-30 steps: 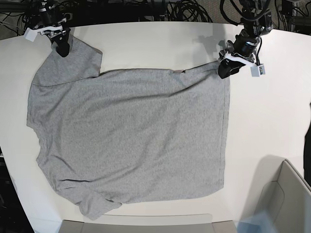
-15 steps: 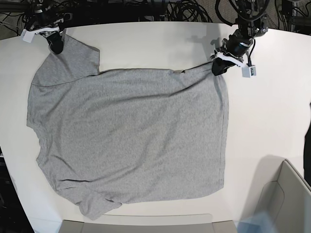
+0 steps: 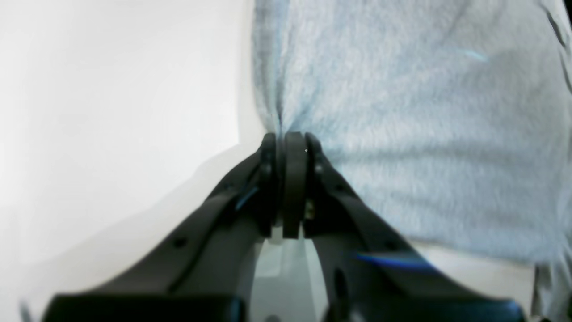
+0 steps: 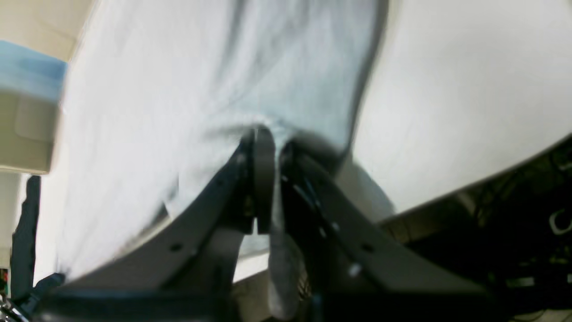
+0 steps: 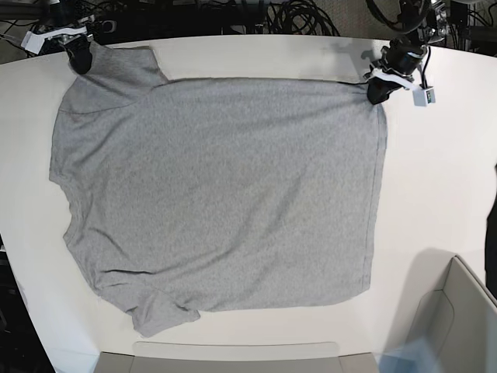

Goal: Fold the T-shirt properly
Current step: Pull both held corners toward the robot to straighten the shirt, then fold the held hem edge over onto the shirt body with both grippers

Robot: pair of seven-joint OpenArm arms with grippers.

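The T-shirt (image 5: 217, 194) is spread flat on the table (image 5: 435, 179). Its 2 far corners are pinched by the closed left gripper (image 5: 376, 95) and right gripper (image 5: 78, 62). A fold toward the near edge is judged next.

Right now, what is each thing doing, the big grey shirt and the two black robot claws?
Heather-grey short-sleeved cotton T-shirt: spread flat on the white table, plain side up, not folded yet.
Left black gripper: shut on the shirt's hem corner.
Right black gripper: shut on the edge of one sleeve.
Beige box: sitting open at the table's corner.
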